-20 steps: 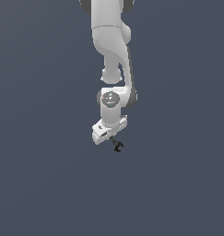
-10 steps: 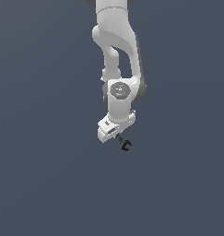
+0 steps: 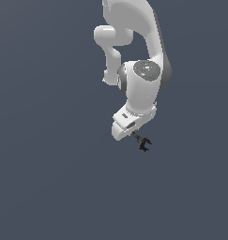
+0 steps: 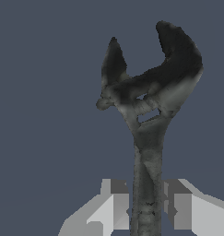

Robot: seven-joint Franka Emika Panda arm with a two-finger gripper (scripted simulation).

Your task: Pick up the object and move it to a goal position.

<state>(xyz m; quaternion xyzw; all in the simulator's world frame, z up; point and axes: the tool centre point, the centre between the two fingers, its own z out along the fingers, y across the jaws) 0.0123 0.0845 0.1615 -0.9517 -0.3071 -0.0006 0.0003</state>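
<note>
Wrench (image 4: 148,120): handle clenched between the pads of the claw (image 4: 148,207), forked head protruding; carrying step in hand, next move needing steady transport to goal.

Background (image 3: 45,178): a uniform, dark slate-grey field occupying the whole exterior view, without visible edge, seam, horizon or marking. The same plain grey field (image 4: 44,69) fills the wrist view, equally flat in tone and free of texture. No separate item can be distinguished on this surface in either view, and whether the field is a floor, a tabletop or a backdrop cannot be determined from the renders.
</note>
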